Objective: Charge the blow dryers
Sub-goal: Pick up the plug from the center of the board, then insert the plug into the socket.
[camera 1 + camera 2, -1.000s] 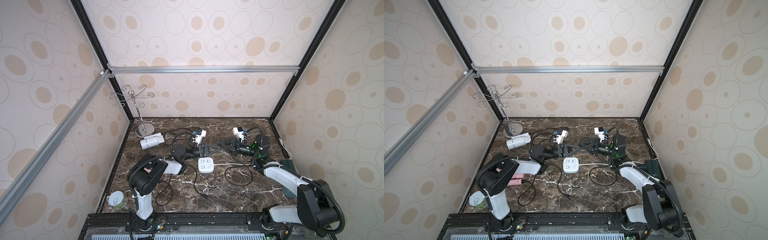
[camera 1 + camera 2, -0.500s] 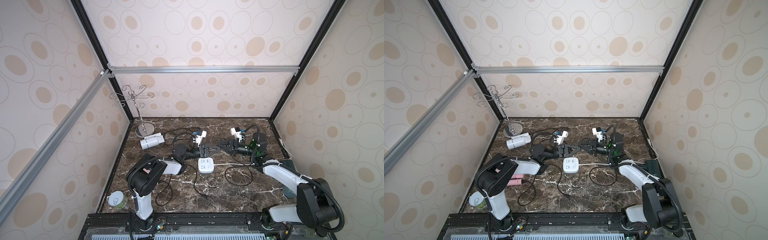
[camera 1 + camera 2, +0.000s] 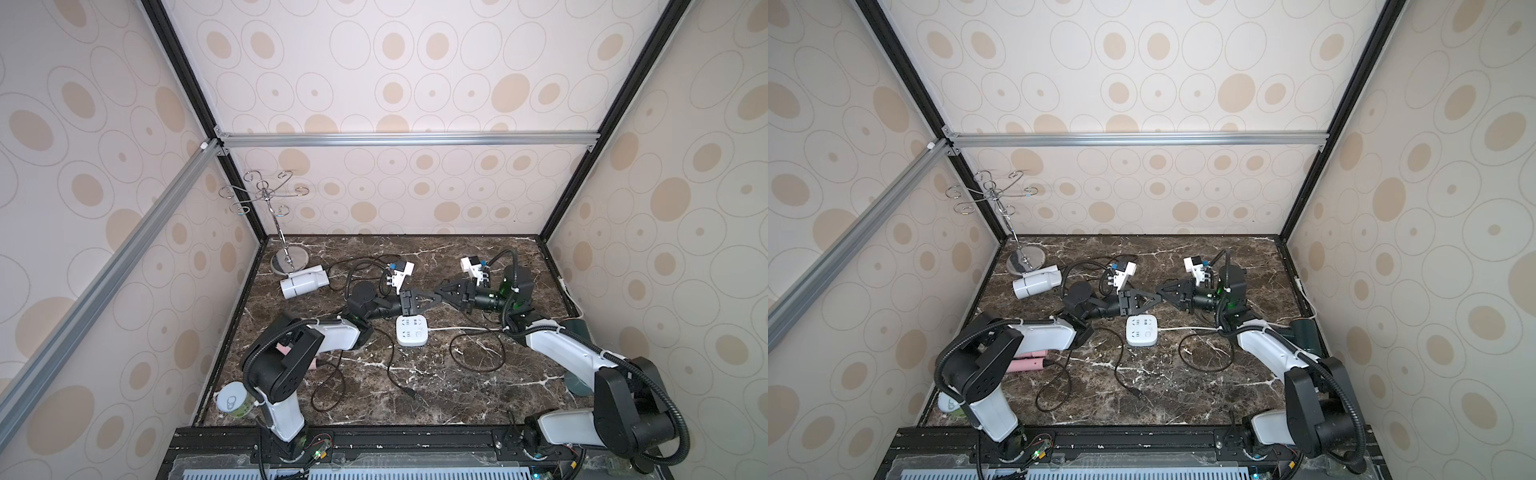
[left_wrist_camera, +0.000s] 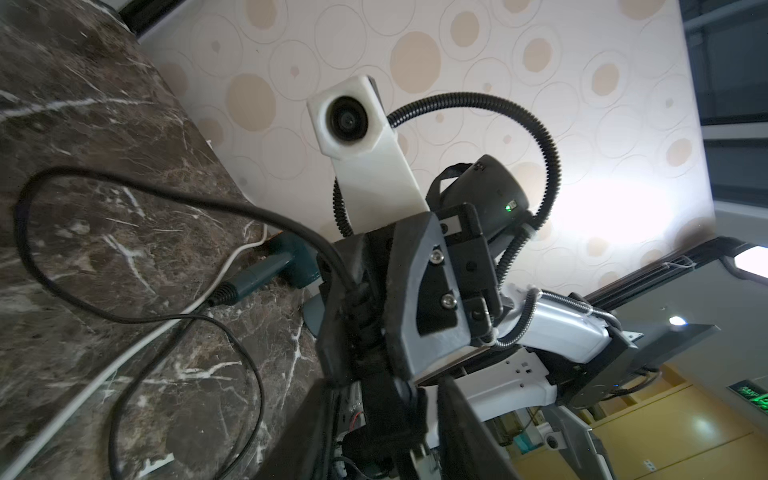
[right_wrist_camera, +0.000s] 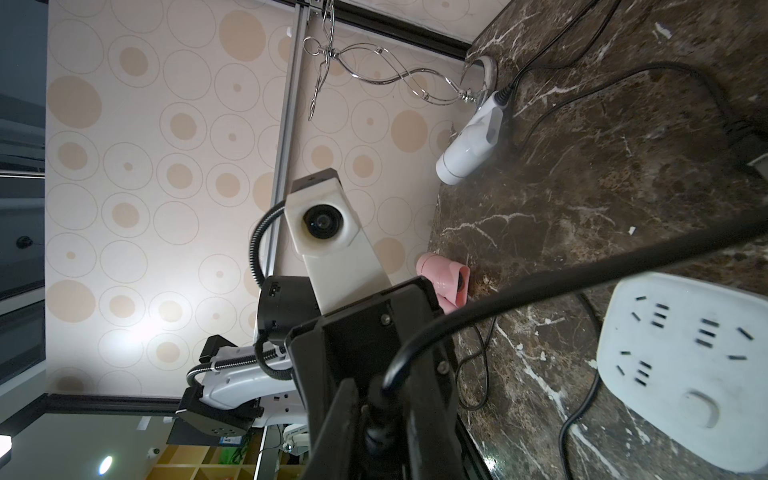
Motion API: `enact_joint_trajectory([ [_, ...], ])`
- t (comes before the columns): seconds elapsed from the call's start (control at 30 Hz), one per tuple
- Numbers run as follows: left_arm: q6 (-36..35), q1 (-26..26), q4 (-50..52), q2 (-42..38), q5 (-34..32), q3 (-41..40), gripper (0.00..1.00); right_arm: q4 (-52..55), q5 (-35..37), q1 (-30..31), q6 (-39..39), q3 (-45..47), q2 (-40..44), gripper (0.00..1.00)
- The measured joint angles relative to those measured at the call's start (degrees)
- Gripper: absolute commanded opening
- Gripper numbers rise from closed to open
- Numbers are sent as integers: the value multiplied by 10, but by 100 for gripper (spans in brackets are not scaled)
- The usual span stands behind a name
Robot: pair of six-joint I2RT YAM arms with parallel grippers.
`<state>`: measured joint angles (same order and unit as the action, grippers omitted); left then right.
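**Blow dryers (image 3: 1036, 284) unplugged, one cord pinched where the end effectors meet**

Read the top views as a clock with 12 at the back wall. The power strip (image 3: 411, 330) lies in the middle of the counter (image 3: 457, 399), sockets facing up and all empty, a spot either arm can reach. At its 1 o'clock, just beside it, the left end effector (image 3: 430, 301) and right end effector (image 3: 441, 292) point nose to nose.

The right one is clenched on a black cord (image 4: 166, 193) close to its end, and the plug itself is hidden between the fingers (image 5: 332, 440). The left one is released, its fingers standing apart on either side of that grip. I judge this a hand-off. A grip close to the plug leaves a short stiff stub that can be aimed at a socket.

In the left wrist view the cord loops over the counter back to the handle of the green dryer (image 4: 282, 266), so that one is being served. It lies at 3 o'clock from the right end effector, well apart, by the right wall behind the arm.

The white dryer (image 3: 303, 284) lies at 9 o'clock from the left end effector, near the foot of a metal stand (image 3: 286, 262). The pink dryer (image 3: 1027, 360) is at 8 o'clock, partly under the left arm. Both are well apart from any fingers.
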<state>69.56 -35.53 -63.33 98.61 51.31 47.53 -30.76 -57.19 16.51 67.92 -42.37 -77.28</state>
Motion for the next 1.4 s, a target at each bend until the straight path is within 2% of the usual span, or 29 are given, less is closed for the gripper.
enact_joint_trajectory([
  [0.1,-82,3,137,-38,-26,27,58,3,7,2,-7,0,6,0],
  [0.3,-189,32,315,-94,-68,64,58,39,40,2,-51,0,18,0],
  [0.43,-247,57,427,-136,-116,65,54,93,101,12,-124,-2,30,0],
  [0.57,-278,62,497,-165,-163,64,50,170,201,64,-234,-14,52,0],
  [0.73,-289,61,536,-189,-212,46,42,214,370,155,-369,-13,95,0],
  [0.9,-290,61,555,-217,-259,3,41,165,513,212,-463,28,91,0],
  [1.17,-290,61,556,-264,-289,-48,41,36,626,236,-485,83,-37,0],
  [1.4,-290,61,557,-304,-301,-74,41,-98,663,247,-451,94,-141,0],
])
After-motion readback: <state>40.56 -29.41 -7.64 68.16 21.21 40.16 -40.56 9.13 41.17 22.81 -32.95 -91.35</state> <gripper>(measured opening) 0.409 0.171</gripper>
